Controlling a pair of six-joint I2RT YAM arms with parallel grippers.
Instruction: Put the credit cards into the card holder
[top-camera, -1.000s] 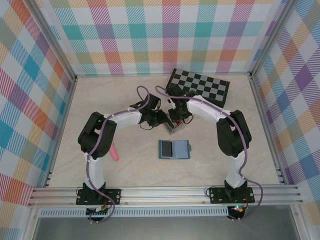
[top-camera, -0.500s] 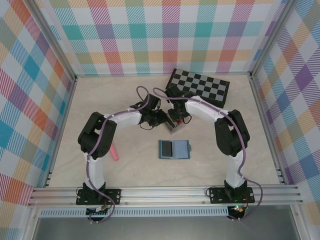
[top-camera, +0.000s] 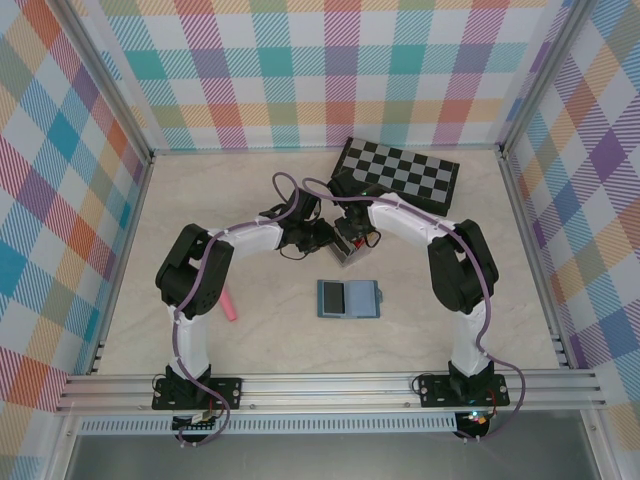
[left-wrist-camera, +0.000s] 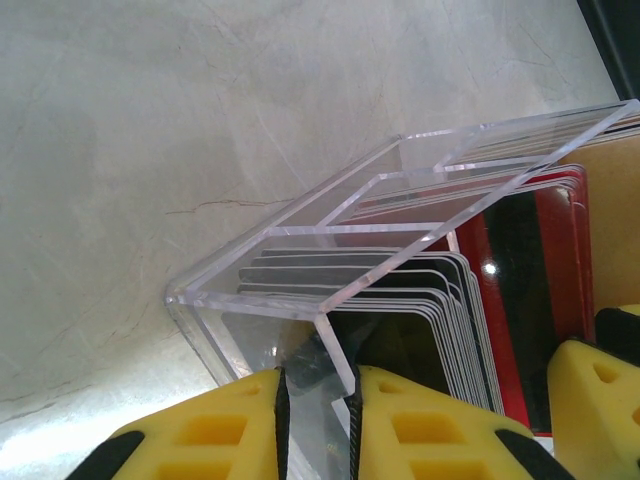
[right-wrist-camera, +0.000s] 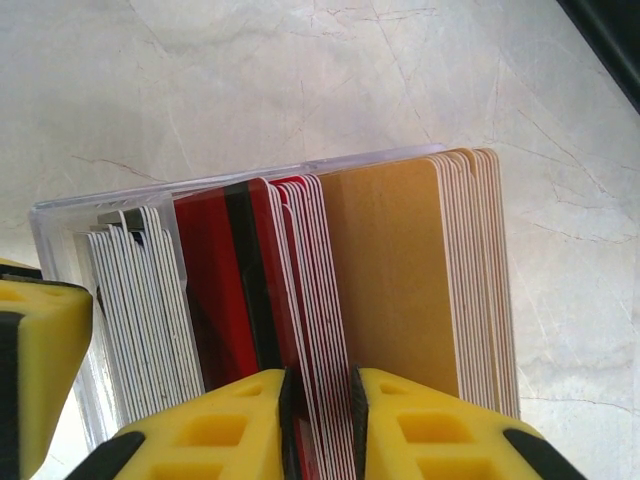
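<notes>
Both grippers meet at a clear acrylic rack of upright credit cards. In the right wrist view the rack holds grey-edged cards, red cards and tan cards. My right gripper is shut on several of the red cards from above. My left gripper is shut on a wall of the rack at its corner, beside the dark cards. The teal card holder lies open and flat on the table, nearer than the rack and apart from both grippers.
A folded chessboard lies at the back right, just behind the right arm. A pink stick rests by the left arm's elbow. Checked walls enclose the table on three sides.
My right gripper's jaws have closed in on the red cards, and its arm has shifted slightly left. The left gripper has kept its hold on the rack.
</notes>
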